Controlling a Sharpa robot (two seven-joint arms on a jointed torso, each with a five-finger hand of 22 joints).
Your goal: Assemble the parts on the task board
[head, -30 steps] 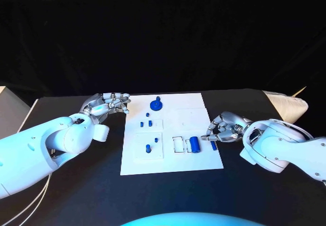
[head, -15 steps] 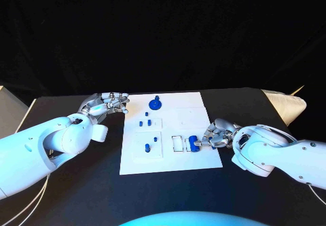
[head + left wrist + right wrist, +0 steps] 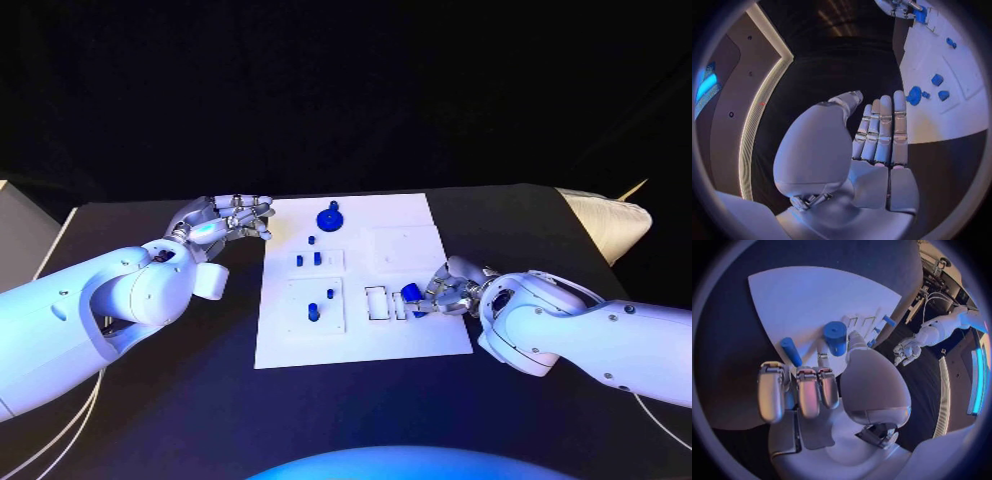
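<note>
Right hand [image 3: 450, 291] is sliding in over the task board [image 3: 361, 340] on the counter [image 3: 173, 400], fingers closing on the blue cylinder [image 3: 835, 337], probably lifting next, while left hand [image 3: 219, 222] is idling, fingers straight.

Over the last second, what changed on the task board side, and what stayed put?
The right robot hand moved in from the board's right edge onto the task board and now tips the thick blue cylinder. The thin blue pin lies beside it. The left robot hand stayed at the board's left edge; the other blue parts did not move.
</note>
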